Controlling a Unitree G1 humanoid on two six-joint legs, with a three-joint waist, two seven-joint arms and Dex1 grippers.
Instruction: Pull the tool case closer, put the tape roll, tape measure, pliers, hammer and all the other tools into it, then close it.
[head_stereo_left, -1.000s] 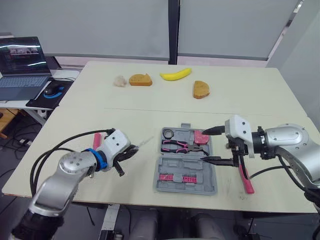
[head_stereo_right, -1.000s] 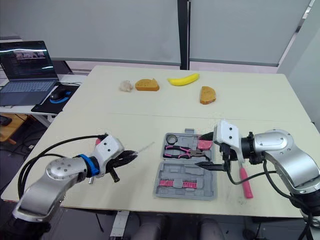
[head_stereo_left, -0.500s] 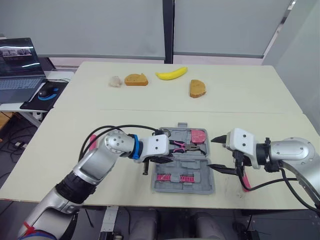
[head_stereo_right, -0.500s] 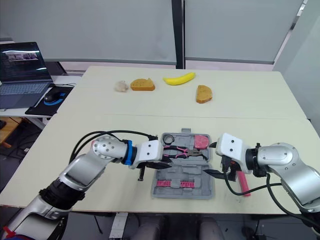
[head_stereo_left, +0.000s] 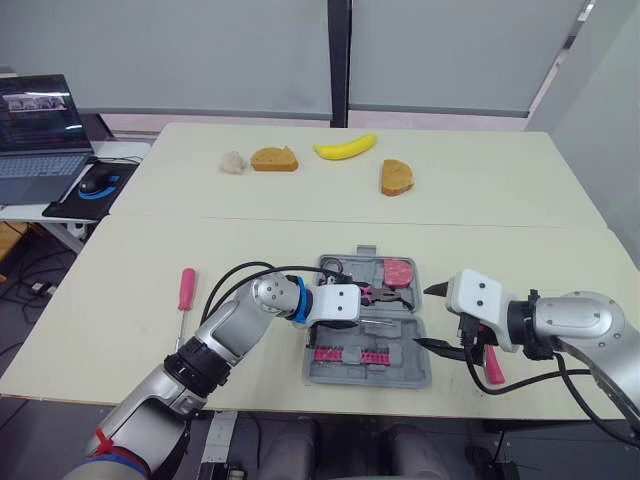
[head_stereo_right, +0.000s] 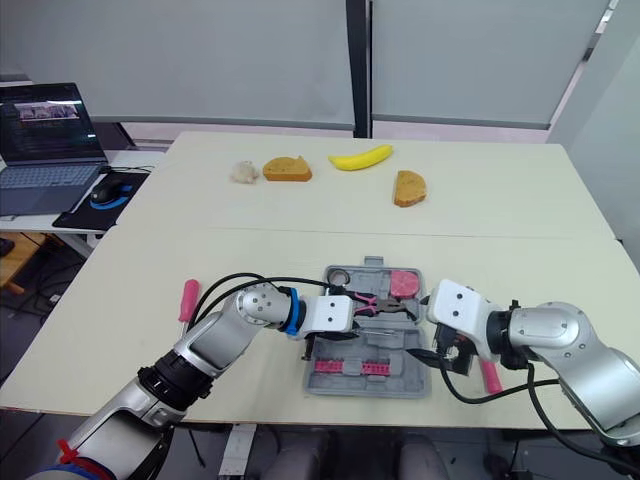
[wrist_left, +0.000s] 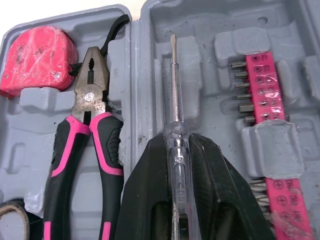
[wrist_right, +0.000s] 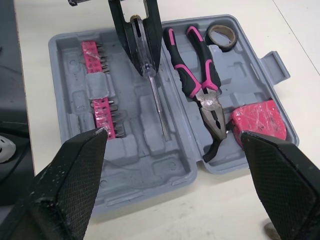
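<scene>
One screwdriver (wrist_left: 172, 90) clamped in left gripper (wrist_left: 177, 141) over tool case (wrist_right: 150, 167); right gripper (head_stereo_left: 426, 317) wide open, empty.

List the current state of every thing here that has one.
tool case: open, lid flat
left gripper: shut on clear screwdriver, over case
right gripper: open, beside case
pliers: closed, in case
tape measure: in case
tape roll: in case
pink screwdriver: lying outside case
laptop: open, screen lit

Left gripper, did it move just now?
Yes. The left gripper swung rightward from beside the tool case to over it, fingers shut on a clear screwdriver.
</scene>
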